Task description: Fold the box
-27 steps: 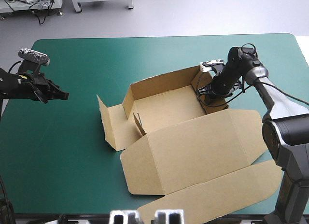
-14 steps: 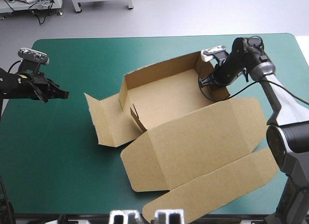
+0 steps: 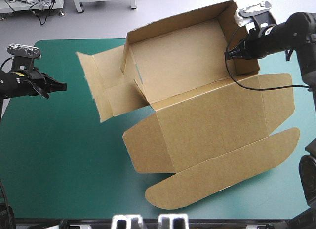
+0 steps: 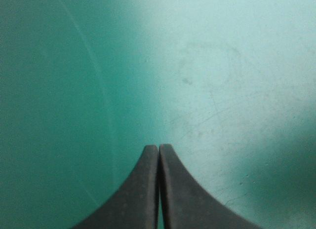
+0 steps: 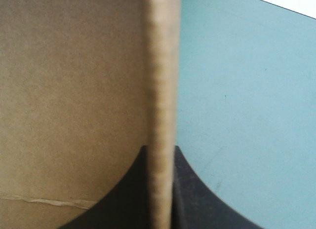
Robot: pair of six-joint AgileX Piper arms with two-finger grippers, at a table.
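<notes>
The brown box (image 3: pixel 197 105) is an open tray with raised walls, its far right end lifted off the teal-green table and tilted. Its wide lid slopes down toward the table's front, and one side flap hangs out at the left. My right gripper (image 3: pixel 238 47) is shut on the box's right end wall; in the right wrist view that wall's edge (image 5: pixel 162 105) stands between the black fingers (image 5: pixel 190 192). My left gripper (image 3: pixel 60 86) hovers near the table's left edge, well apart from the box. In the left wrist view its fingers (image 4: pixel 148 189) meet in one arch over bare cover.
The box's lid flap (image 3: pixel 222 177) reaches close to the table's front edge. Bare teal-green cover (image 3: pixel 59 155) lies at the front left, between my left gripper and the box.
My right gripper has risen and swung toward the far right, lifting the box's right end so the tray tilts up. My left gripper drew slightly back toward the left edge.
</notes>
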